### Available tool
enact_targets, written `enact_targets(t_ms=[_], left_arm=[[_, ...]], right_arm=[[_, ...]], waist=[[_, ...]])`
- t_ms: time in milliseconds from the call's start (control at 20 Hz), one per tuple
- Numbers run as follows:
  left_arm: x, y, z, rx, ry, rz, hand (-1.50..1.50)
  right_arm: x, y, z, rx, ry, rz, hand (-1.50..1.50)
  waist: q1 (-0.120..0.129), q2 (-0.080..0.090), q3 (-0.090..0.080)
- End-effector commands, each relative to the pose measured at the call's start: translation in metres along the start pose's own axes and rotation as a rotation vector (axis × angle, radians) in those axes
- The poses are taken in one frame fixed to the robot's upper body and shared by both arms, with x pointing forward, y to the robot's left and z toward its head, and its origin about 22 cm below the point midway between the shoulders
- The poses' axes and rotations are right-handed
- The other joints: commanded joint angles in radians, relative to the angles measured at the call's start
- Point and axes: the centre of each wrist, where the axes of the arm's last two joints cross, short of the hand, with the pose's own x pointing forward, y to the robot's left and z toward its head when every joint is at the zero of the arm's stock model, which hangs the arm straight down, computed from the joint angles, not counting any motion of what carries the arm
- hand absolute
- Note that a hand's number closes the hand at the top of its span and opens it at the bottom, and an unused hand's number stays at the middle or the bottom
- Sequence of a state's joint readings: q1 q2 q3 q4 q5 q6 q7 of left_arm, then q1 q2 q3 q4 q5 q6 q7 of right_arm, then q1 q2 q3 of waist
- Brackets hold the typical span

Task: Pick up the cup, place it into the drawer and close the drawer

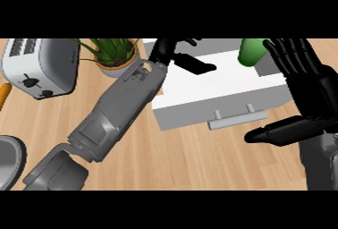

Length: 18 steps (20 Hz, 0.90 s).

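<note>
Single view, taken from the robot's head.
It faced steeply down and forward, close above the bench [191, 156].

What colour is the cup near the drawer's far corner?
Green; the cup shows best in the head view, beside the right hand.

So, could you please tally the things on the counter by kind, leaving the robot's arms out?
toaster: 1
plant: 1
drawer: 1
cup: 1
orange thing at the left edge: 1
grey round thing, lower left: 1
Total: 6
</note>
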<state>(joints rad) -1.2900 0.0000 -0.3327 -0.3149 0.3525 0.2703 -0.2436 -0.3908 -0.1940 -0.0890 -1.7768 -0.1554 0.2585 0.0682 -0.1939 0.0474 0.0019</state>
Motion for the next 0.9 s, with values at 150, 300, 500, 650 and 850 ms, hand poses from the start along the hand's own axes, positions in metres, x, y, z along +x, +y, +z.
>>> enact_targets(t_ms=[150, 300, 500, 650, 850], left_arm=[[0.012, -0.002, -0.001, 0.003, -0.110, 0.198, -1.50], [0.017, -0.002, -0.001, 0.030, -0.194, 0.273, -1.50], [0.020, 0.000, -0.003, 0.121, -0.208, 0.313, -1.50], [0.010, 0.001, 0.000, 0.149, -0.219, 0.324, -1.50], [0.015, 0.001, -0.004, 0.175, -0.187, 0.313, -1.50]], right_arm=[[0.000, 0.026, -0.015, 0.266, -0.032, -0.134, 1.50], [-0.008, 0.039, -0.013, 0.409, -0.016, -0.187, 1.50], [-0.007, 0.032, -0.001, 0.610, 0.152, -0.021, 1.50], [-0.005, 0.017, 0.007, 0.679, 0.252, 0.117, 1.50], [-0.010, 0.029, 0.015, 0.631, 0.320, 0.321, -1.50]], waist=[[-0.004, 0.004, -0.002], [0.001, 0.005, -0.001], [0.027, -0.013, -0.002], [0.056, -0.020, -0.002], [0.112, -0.030, -0.001]])
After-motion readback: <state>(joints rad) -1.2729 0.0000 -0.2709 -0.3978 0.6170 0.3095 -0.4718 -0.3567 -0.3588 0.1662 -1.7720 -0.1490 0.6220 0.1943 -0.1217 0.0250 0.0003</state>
